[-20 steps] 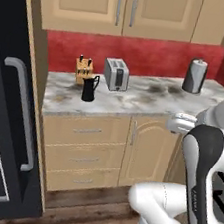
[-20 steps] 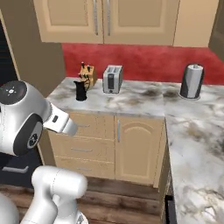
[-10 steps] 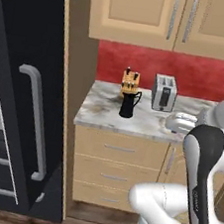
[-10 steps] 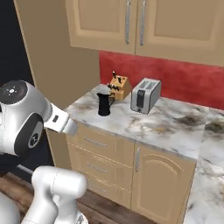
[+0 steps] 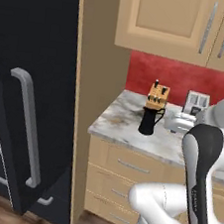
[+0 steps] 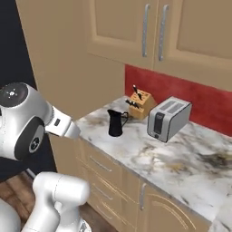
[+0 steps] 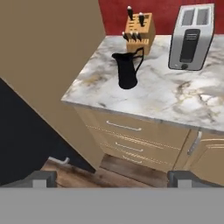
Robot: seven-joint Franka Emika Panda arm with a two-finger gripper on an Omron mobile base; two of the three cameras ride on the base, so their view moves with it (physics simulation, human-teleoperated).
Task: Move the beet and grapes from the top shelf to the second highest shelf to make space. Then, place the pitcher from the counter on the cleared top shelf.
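marble counter (image 7: pixel 175 103) — pitcher (image 7: pixel 127 70), knife block (image 7: pixel 139 27), toaster (image 7: pixel 191 37)

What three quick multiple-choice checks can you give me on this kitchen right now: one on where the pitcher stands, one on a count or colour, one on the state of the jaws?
1. Where does the pitcher stand?
A. On the counter, in front of the knife block
B. On top of the toaster
C. On the floor by the drawers

2. How many slots does the toaster have on top?
A. One
B. Two
C. Four

3. How do the jaws of the gripper stand?
A. Shut on the pitcher
B. Shut on nothing
C. Open, holding nothing

Answers:
1. A, the black pitcher sits on the marble top just ahead of the tan block.
2. B, the hand view shows two slots side by side.
3. C, the finger tips sit far apart at the bottom of the hand view with nothing between them.
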